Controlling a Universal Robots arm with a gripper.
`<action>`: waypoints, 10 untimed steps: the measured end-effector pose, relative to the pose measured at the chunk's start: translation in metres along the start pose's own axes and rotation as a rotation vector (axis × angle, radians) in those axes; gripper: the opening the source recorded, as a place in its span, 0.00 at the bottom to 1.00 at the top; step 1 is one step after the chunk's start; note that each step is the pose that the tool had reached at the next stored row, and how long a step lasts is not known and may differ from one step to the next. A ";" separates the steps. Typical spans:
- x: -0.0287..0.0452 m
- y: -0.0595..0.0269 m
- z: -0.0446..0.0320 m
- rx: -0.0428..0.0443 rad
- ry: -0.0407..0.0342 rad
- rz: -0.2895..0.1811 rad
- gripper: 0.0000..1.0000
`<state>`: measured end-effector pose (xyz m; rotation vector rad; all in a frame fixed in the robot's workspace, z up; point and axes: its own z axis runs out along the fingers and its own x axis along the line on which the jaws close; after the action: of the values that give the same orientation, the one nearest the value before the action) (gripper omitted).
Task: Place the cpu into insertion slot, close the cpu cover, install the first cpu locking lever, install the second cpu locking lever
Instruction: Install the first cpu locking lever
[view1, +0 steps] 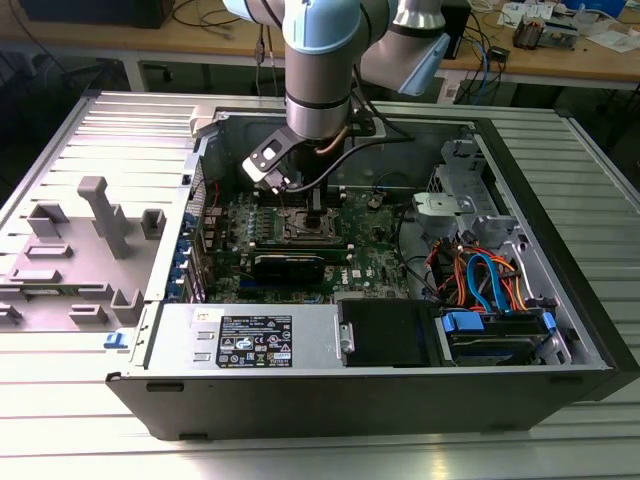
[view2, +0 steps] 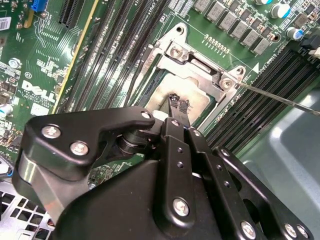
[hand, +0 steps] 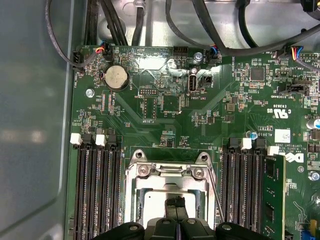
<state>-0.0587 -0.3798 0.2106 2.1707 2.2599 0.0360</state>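
The gripper (hand: 176, 202), fingertips pressed together, sits just above the cpu (hand: 156, 197). The cover (hand: 167, 172) lies closed beneath it, a lever (view2: 280, 99) sticking out beside.

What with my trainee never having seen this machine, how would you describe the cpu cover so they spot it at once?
Look inside the open computer case at the green circuit board. Midway between its two banks of long black memory slots, right at the tips of the claw, lies the cpu cover. It alone is a square silvery metal frame with a cut-out centre.
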 end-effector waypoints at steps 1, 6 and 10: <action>0.0000 0.0001 0.0000 0.0000 0.0000 0.000 0.11; 0.0000 0.0002 0.0000 0.0001 -0.0002 0.000 0.11; 0.0000 0.0002 -0.0001 0.0000 0.0000 -0.008 0.11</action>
<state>-0.0584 -0.3798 0.2107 2.1617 2.2685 0.0359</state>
